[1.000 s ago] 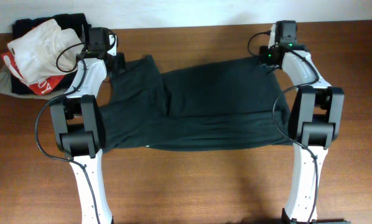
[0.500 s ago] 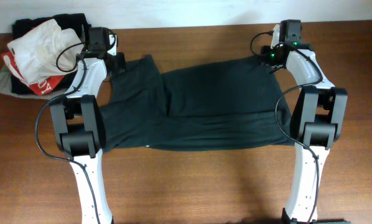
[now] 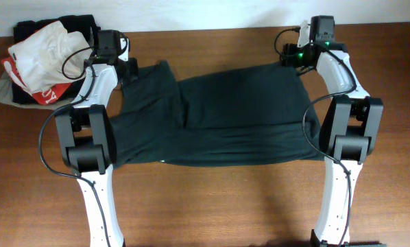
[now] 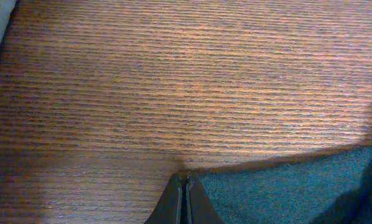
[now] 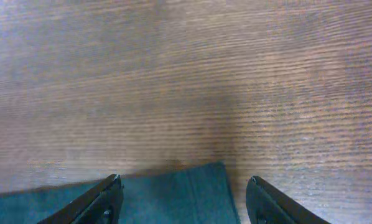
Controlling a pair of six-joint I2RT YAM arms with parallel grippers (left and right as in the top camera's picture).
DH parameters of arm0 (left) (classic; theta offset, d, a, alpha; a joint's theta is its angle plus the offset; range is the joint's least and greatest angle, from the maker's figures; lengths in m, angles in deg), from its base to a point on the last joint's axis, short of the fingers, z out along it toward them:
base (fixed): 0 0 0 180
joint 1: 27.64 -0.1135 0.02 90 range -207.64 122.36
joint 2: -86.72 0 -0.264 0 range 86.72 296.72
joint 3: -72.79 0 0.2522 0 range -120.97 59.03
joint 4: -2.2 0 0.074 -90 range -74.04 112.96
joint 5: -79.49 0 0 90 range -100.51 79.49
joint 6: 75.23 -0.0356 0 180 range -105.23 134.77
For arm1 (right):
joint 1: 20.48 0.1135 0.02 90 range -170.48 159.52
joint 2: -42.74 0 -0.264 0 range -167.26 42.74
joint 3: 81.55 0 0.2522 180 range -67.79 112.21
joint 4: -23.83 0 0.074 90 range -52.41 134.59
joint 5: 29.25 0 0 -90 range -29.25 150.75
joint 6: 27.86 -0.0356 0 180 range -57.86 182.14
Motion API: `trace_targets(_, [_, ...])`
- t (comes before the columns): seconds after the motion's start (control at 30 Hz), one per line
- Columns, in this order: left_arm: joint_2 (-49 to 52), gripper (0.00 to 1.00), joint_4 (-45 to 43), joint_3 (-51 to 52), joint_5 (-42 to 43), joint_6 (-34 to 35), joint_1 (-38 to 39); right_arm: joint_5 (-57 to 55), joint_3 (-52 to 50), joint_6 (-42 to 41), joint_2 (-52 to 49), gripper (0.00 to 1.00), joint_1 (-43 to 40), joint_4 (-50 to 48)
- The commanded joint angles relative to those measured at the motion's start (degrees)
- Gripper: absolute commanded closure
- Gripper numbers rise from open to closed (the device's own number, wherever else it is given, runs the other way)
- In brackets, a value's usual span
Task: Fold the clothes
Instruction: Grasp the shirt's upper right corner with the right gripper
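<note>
Teal-grey T-shirt (image 3: 219,116) is spread, bunched at 9 o'clock; table (image 3: 212,206) shows past its 12 o'clock edge. Your left gripper (image 4: 185,180) is closed, right gripper (image 5: 183,182) wide, empty.

the big dark teal-grey soft t-shirt (image 3: 219,113) lies spread across the middle of the brown wooden table (image 3: 212,206). the left gripper (image 4: 185,188) is at its far left corner. the right gripper (image 5: 183,183) is over its far right corner. a pile of white, red and black clothes (image 3: 40,58) sits in the table's far left corner, apart from the shirt.

Bare worktop (image 3: 212,206) lies open in front of the spread T-shirt (image 3: 219,116), while a heap of garments (image 3: 39,60) crowds the far left corner.
</note>
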State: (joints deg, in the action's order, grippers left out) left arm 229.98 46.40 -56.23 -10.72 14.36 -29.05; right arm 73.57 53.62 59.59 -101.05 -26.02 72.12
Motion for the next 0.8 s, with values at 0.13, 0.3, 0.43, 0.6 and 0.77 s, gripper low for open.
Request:
trace_targets(0.13, [7.69, 0.99, 2.62, 3.39, -0.42, -0.26, -0.50, -3.41, -1.31, 1.92, -1.09, 0.33, 0.31, 1.55])
trace_targets(0.3, [7.69, 0.99, 2.60, 3.39, -0.42, -0.26, -0.50, -3.34, -1.31, 1.88, -1.86, 0.33, 0.28, 0.46])
trace_targets(0.43, [7.69, 0.99, 2.51, 3.39, -0.42, -0.26, -0.50, -2.78, -1.31, 1.90, -3.65, 0.34, 0.76, 0.68])
trace_targets(0.6, [7.69, 0.99, 2.54, 3.39, -0.42, -0.26, -0.50, -6.32, -1.31, 1.88, -4.20, 0.60, 1.27, 0.66])
trace_targets(0.77, [7.58, 0.99, 3.34, 2.91, -0.37, -0.26, -0.50, -9.51, -1.31, 1.90, -4.20, 0.92, 1.31, 1.62])
